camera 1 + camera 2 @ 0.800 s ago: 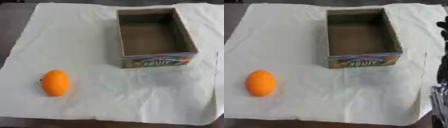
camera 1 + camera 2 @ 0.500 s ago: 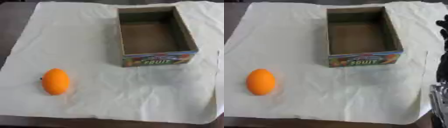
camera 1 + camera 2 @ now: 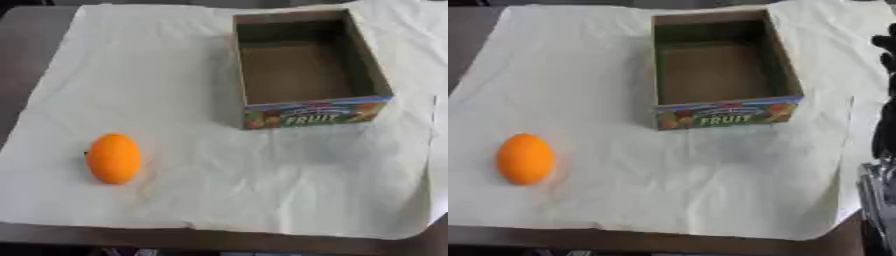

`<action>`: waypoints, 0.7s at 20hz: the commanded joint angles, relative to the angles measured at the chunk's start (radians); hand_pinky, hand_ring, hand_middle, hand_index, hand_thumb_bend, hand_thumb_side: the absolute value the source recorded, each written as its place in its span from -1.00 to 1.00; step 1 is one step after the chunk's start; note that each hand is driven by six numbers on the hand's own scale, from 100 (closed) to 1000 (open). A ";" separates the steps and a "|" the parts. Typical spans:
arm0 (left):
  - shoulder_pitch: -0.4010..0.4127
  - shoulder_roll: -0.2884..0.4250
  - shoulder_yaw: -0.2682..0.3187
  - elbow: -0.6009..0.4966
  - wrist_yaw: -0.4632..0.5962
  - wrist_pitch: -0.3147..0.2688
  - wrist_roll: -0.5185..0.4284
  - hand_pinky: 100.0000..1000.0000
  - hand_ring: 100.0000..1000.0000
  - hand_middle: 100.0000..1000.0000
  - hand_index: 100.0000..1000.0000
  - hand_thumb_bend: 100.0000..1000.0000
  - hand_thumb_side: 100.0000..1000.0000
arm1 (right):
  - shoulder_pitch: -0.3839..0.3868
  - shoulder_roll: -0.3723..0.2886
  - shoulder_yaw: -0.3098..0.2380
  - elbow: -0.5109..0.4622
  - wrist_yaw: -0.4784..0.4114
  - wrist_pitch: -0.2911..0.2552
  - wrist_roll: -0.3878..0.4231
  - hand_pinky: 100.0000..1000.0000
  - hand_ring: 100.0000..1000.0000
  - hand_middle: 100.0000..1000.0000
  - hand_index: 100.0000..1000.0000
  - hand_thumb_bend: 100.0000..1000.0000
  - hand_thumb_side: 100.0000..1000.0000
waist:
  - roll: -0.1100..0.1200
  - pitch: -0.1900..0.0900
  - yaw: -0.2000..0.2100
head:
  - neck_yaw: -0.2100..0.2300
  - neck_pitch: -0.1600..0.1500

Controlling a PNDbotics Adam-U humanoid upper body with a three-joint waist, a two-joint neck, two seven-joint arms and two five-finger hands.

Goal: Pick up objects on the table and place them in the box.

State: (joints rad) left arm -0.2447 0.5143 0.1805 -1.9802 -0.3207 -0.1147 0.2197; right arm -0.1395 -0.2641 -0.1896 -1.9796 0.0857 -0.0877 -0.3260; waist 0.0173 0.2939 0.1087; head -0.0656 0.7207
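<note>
An orange fruit [image 3: 113,158] lies lower left on the cloth [image 3: 175,90]; the box [image 3: 306,70] stands open upper right. The right hand [image 3: 883,100], cut off at the right edge, is released.

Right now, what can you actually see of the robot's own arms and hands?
Very little. Only the right eye view shows any of it: black rounded segments of the right arm run down the right edge, with a silver metal part lower down. No cables or markings can be made out. The left arm shows in neither view.
</note>
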 commanded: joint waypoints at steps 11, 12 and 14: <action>-0.168 0.332 -0.201 0.027 -0.314 0.133 -0.194 0.02 0.05 0.36 0.77 -0.83 0.31 | 0.000 -0.034 0.003 -0.020 0.000 0.003 0.011 0.87 0.79 0.33 0.64 -1.00 1.00 | 0.010 -0.032 -0.002 | -0.011 0.014; -0.186 0.342 -0.222 0.027 -0.333 0.130 -0.230 0.01 0.06 0.34 0.79 -0.79 0.45 | 0.000 -0.034 0.004 -0.020 0.000 0.004 0.013 0.87 0.79 0.33 0.64 -1.00 1.00 | 0.010 -0.032 -0.003 | -0.010 0.012; -0.227 0.355 -0.262 0.026 -0.369 0.121 -0.311 0.01 0.07 0.32 0.82 -0.68 0.56 | 0.000 -0.034 0.007 -0.020 0.000 0.005 0.017 0.87 0.79 0.32 0.64 -1.00 1.00 | 0.011 -0.032 -0.004 | -0.007 0.008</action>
State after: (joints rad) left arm -0.4550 0.8220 -0.0668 -1.9482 -0.6658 0.0094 -0.0502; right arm -0.1321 -0.2751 -0.1829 -1.9796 0.0857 -0.0824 -0.3132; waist 0.0276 0.2815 0.1046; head -0.0732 0.7316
